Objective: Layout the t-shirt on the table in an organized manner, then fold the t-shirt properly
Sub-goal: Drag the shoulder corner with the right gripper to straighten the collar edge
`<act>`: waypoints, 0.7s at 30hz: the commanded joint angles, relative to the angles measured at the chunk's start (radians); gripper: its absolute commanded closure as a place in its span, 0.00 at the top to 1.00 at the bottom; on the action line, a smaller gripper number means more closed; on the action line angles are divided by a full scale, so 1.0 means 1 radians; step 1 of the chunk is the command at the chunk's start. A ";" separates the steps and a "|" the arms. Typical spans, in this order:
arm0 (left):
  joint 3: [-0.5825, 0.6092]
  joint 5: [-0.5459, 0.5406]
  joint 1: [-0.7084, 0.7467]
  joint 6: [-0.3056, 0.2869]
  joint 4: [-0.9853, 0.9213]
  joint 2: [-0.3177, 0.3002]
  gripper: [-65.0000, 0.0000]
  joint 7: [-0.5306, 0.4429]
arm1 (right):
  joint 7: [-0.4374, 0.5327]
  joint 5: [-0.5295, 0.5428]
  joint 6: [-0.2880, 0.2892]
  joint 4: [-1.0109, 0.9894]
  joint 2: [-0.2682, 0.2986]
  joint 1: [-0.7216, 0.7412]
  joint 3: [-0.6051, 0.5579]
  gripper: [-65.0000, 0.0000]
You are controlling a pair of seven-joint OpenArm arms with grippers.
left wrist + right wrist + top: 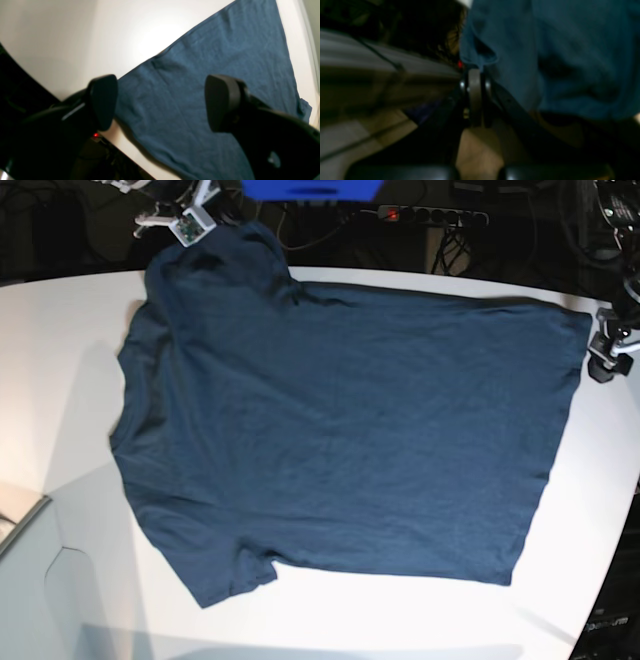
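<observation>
Across the near part of the table point(330, 620) the white top is bare, and just past it the t-shirt point(340, 440) lies spread almost flat. Its bottom hem runs by the right edge and one sleeve points to the near left corner. By the hem corner at the right edge the left gripper point(608, 352) hangs with fingers point(103, 101) spread wide, holding nothing. At the far left edge the right gripper point(192, 220) pinches the other sleeve tight, I think to pull it out straight so the shirt lies neat for folding
</observation>
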 commanded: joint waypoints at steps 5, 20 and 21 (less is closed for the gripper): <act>-0.004 -0.011 -0.001 -0.004 0.013 -0.016 0.81 -0.012 | 0.014 0.016 0.018 -0.074 0.054 0.013 0.002 0.00; -0.006 -0.011 0.001 -0.004 0.013 -0.016 0.81 -0.012 | 0.016 0.017 0.018 -0.091 -0.038 0.165 0.281 0.38; -0.006 -0.011 0.001 -0.004 0.013 -0.016 0.81 -0.012 | 0.016 0.017 0.018 -0.091 -0.041 0.174 0.287 0.41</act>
